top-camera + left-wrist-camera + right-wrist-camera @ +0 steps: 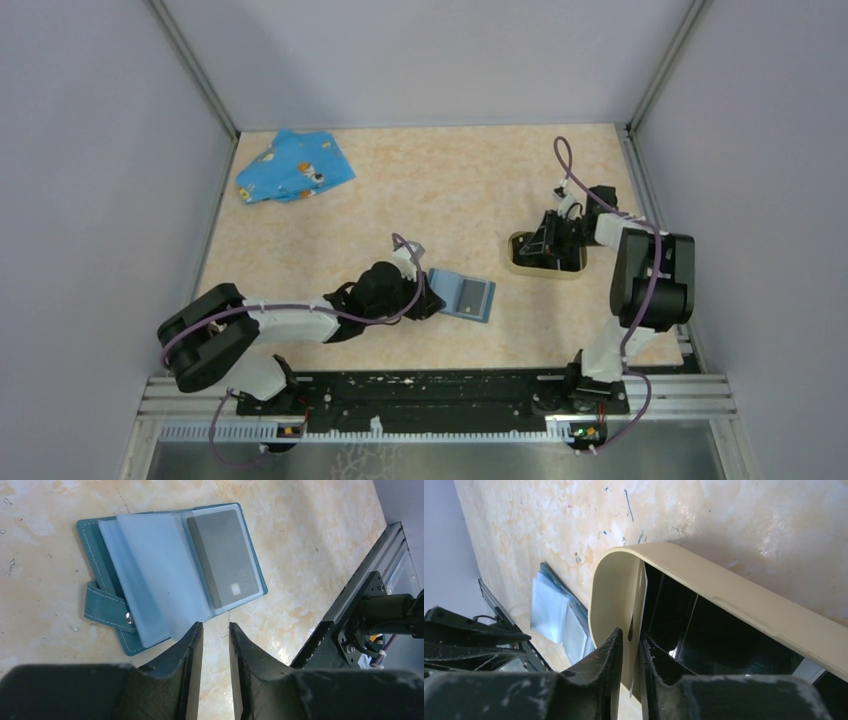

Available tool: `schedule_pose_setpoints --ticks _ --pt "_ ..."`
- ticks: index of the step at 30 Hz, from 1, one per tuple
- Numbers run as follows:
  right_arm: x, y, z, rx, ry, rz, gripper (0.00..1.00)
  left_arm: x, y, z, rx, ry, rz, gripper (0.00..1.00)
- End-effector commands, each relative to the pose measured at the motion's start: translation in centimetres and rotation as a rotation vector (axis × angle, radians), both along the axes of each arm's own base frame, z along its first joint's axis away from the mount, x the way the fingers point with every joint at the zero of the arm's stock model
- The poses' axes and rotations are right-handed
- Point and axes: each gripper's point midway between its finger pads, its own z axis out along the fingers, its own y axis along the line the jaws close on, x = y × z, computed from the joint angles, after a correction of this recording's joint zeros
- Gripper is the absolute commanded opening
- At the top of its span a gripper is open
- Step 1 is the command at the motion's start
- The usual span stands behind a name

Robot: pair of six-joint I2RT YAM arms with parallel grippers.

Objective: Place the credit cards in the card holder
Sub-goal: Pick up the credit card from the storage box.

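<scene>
Open tan box with a dark interior, right of centre in the top view. A thin pale card stands edge-on at its rounded end between the narrow jaws of the right gripper; whether they actually pinch it cannot be told. To seat it well, the card should be lifted out of the box and slid straight into a sleeve of the blue holder, since a tilt would likely jam it against the sleeve's edge. At centre frame the left gripper, jaws narrow and empty, hovers at the lower edge of the open blue card holder, where a grey card lies in a clear sleeve.
</scene>
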Motion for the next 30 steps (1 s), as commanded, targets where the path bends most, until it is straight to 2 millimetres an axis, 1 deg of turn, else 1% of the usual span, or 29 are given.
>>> schedule_pose_setpoints --ticks 1,3,8,11,15,23,26,30 --pt "1.2 -1.1 0.2 -0.041 -0.027 -0.019 0.12 -0.2 -0.8 1.6 -0.062 -0.016 -0.022 0.32" --pt "1.5 -1.6 0.6 -0.063 -0.042 -0.033 0.06 -0.3 -0.9 1.8 -0.069 -0.018 -0.027 0.32" --pt "2.0 -3.3 3.3 -0.051 -0.128 -0.071 0.0 -0.5 -0.8 2.4 -0.084 -0.026 -0.032 0.32" --pt "1.7 -3.9 4.3 -0.008 -0.147 -0.074 0.0 -0.6 -0.9 2.8 -0.094 -0.03 -0.045 0.34" --pt "1.2 -3.8 5.2 0.081 -0.179 -0.027 0.0 -1.1 -1.3 3.6 -0.138 -0.037 -0.078 0.42" --pt "0.1 -2.1 7.7 0.269 -0.242 0.071 0.0 -2.6 -2.6 6.6 -0.304 -0.079 -0.189 0.62" --pt "-0.4 -1.5 8.8 0.34 -0.258 0.099 0.0 -2.6 -2.4 7.7 -0.378 -0.074 -0.205 0.75" --pt "-1.0 -1.0 9.7 0.413 -0.255 0.117 0.0 -2.3 -1.4 9.5 -0.521 -0.035 -0.209 0.93"
